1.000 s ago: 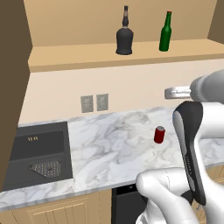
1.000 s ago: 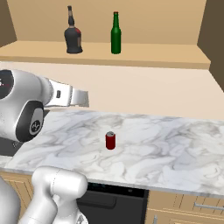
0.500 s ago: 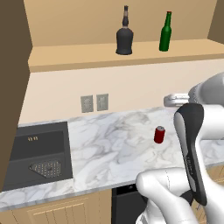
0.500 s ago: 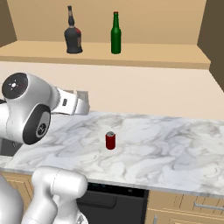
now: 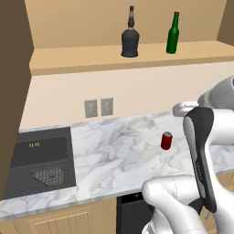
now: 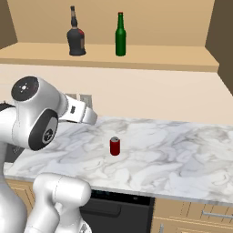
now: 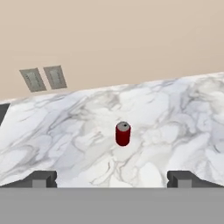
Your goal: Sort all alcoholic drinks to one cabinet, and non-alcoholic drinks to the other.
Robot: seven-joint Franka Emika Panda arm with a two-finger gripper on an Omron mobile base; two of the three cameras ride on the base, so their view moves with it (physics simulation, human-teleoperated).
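One red can (image 7: pixel 123 133) stands upright on the marble counter (image 5: pixel 114 155), well apart from the sink (image 5: pixel 41 160). The gripper (image 7: pixel 111 178) hangs spread wide and empty, short of the can. Above the counter, a black bottle (image 6: pixel 76 34) and green bottle (image 6: pixel 120 35) stand on the cabinet shelf (image 6: pixel 150 57).

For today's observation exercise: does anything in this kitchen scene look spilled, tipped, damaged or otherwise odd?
Nothing stands out. The red can stands upright on the marble counter, and the black bottle and green bottle stand upright on the shelf.
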